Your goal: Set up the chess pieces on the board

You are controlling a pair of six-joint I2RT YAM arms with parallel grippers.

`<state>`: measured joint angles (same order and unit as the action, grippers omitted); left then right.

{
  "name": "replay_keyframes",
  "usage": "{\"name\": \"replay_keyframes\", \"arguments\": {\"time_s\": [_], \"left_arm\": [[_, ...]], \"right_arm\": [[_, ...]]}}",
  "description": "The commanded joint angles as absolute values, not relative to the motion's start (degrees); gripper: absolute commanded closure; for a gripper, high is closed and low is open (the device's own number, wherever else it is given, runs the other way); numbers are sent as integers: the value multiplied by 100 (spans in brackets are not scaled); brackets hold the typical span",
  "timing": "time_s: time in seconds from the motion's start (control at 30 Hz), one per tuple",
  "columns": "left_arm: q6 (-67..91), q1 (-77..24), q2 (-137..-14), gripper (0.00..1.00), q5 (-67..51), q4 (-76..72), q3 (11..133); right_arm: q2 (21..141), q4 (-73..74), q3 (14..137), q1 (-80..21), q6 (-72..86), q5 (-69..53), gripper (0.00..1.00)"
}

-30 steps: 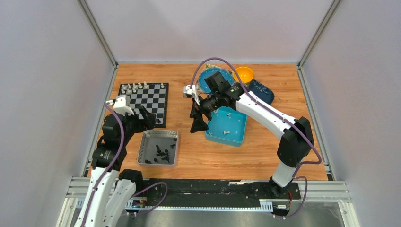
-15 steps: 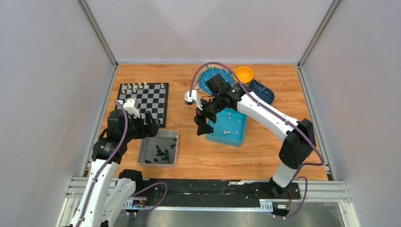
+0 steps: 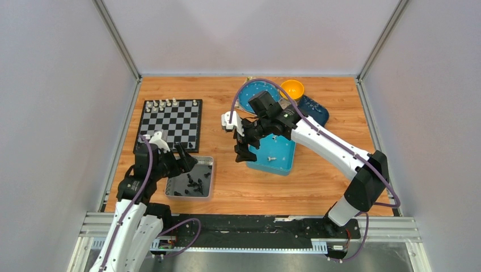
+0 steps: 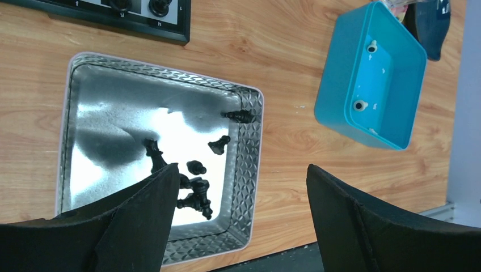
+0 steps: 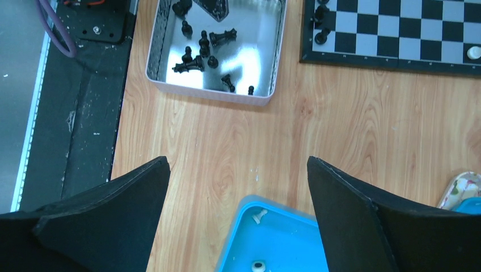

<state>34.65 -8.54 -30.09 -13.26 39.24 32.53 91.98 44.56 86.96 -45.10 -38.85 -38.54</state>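
Note:
The board (image 3: 170, 126) lies at the far left with a row of cream chess pieces (image 3: 164, 104) on its far edge and a few black ones (image 5: 321, 25) at its near edge. Several black chess pieces (image 4: 195, 195) lie in the silver tray (image 4: 249, 170). My left gripper (image 4: 241, 170) hangs open and empty over that tray's far edge. My right gripper (image 5: 238, 161) is open and empty above the left corner of the blue tray (image 5: 249, 201), where cream pieces (image 5: 259, 215) lie loose.
A round blue plate (image 3: 255, 90), an orange bowl (image 3: 292, 89) and a dark blue dish (image 3: 313, 109) sit at the back behind the blue tray (image 3: 272, 152). The silver tray (image 3: 190, 177) is just in front of the board. A black rail (image 3: 249, 226) runs along the near table edge.
My left gripper has pulled back from the board's near edge to above the silver tray. My right gripper has stayed nearly in place, over the blue tray's corner, its jaws spread a little wider.

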Motion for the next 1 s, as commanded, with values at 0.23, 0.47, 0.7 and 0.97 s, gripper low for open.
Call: {"name": "replay_keyframes", "arguments": {"time_s": [0.23, 0.47, 0.7, 0.97], "left_arm": [[4702, -870, -3260, 14, -1398, 4059, 3102], [4518, -958, -4147, 34, -828, 4623, 3313], [4201, -1186, -4947, 37, -282, 4887, 3577], [4131, -1327, -5808, 45, -88, 4475, 3683]], "right_arm": [[9308, 3911, 8420, -4755, -3314, -4149, 5], [9492, 4201, 8508, -4755, -3243, -4069, 5], [9580, 4227, 8569, -4755, -3024, -4069, 5], [9659, 4236, 8604, -4746, -2971, -4043, 5]]}}
